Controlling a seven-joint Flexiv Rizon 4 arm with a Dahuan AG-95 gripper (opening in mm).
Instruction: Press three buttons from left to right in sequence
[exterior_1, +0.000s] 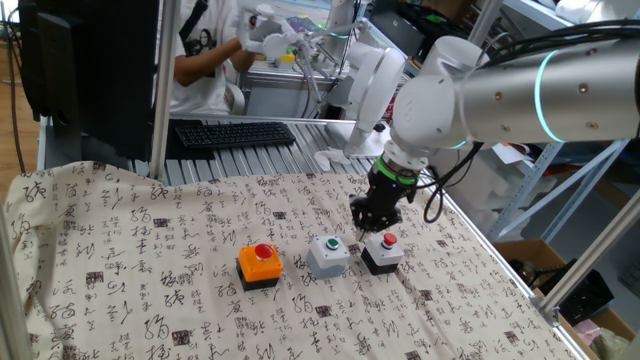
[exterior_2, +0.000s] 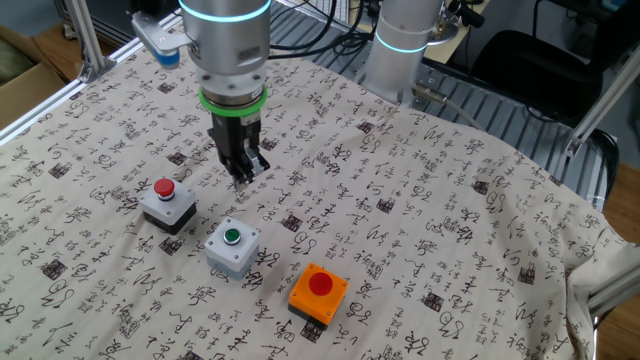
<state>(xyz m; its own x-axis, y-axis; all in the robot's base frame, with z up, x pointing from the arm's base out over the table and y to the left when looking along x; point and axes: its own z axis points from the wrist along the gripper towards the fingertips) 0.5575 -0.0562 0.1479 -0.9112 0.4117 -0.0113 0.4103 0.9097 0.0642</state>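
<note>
Three button boxes stand in a row on the patterned cloth (exterior_1: 150, 260). Left to right in the view facing the keyboard (exterior_1: 235, 133): orange box (exterior_1: 260, 265), grey box (exterior_1: 329, 255), black box (exterior_1: 382, 252). The gripper (exterior_1: 368, 222) points down, high above the button row, near the grey box. Its fingers are closed together and hold nothing.

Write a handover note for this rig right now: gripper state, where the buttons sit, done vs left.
Gripper: shut, empty, pointing down, high above the button row, touching no box.
Orange box, grey box and black box stand in a row on the patterned cloth.
Done: can't tell from the frames whether any button was pressed.
Left: confirm progress, then press in order across the row.
</note>
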